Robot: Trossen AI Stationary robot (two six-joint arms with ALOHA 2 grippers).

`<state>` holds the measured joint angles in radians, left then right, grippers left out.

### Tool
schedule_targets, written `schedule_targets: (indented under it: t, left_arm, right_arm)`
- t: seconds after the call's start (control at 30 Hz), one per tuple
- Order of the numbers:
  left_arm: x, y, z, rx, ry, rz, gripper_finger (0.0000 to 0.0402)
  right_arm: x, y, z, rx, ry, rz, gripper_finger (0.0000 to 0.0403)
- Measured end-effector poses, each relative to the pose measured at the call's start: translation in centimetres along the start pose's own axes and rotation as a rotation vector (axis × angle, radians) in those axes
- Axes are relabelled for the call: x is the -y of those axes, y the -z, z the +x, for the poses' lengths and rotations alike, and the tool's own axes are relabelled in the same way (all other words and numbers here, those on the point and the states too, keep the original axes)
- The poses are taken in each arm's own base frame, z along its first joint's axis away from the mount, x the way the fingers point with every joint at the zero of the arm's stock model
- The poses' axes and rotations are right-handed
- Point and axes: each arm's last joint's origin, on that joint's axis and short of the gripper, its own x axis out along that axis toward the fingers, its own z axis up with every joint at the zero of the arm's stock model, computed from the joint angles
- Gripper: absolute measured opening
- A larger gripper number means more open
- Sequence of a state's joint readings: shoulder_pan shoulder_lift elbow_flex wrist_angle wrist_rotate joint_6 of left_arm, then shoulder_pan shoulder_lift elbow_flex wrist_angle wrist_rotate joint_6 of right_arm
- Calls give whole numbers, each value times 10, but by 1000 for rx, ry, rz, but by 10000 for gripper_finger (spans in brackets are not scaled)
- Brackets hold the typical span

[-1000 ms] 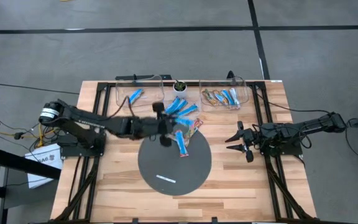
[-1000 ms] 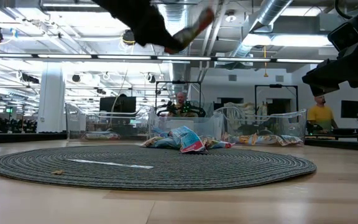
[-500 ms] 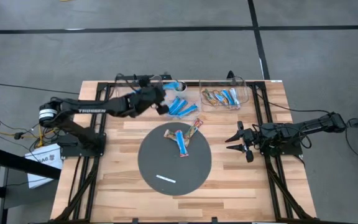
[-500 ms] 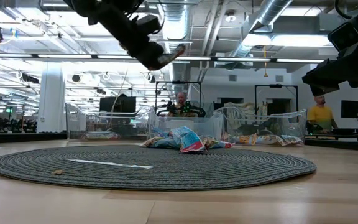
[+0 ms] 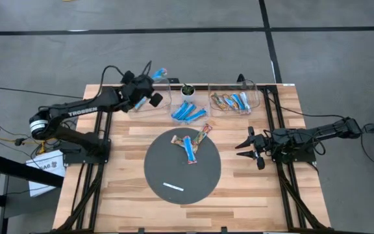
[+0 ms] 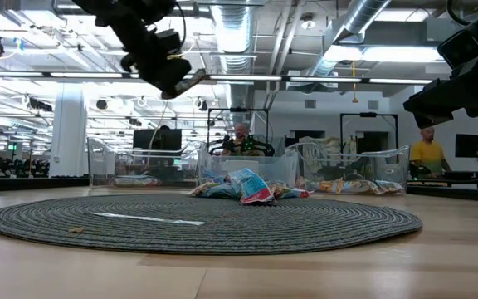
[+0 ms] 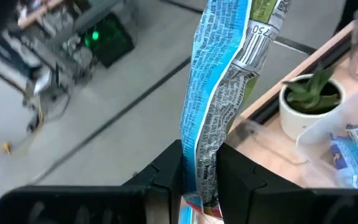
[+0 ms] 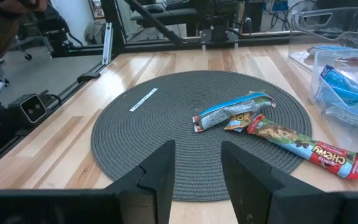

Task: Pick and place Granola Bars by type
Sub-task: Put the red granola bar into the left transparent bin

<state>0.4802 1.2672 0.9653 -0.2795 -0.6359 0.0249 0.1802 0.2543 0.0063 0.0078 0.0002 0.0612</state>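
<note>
My left gripper is raised over the far edge of the table, by the left clear bin, shut on a blue-and-white granola bar. In the low view it hangs high. On the round dark mat lie a blue bar, a small tan bar and a brown-and-red bar. Several blue bars fill the middle bin; mixed bars lie in the right bin. My right gripper waits open, low at the table's right side, pointing at the mat. My left gripper pinches the blue-and-white bar between its two fingers at one end of the wrapper. The bar's length runs on past the fingertips to its free end, lifted clear of the table and bins.
A small potted plant stands behind the middle bin at the far edge. A white strip lies on the mat's near part. Bare wood shows on both sides of the mat. People stand in the room behind the table.
My left gripper has carried the blue-and-white bar from above the mat's far edge toward the table's far left corner, turning as it went, and stayed shut on it. The small tan bar on the mat, hidden before, now shows.
</note>
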Motion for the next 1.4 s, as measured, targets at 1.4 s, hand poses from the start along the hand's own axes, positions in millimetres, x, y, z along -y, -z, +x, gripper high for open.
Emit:
schedule_targets:
  t: [1.4]
  left_arm:
    - [-14, 86, 35, -622, 2, -213, 70]
  right_arm:
    - [0, 0, 0, -1, 0, 0, 124]
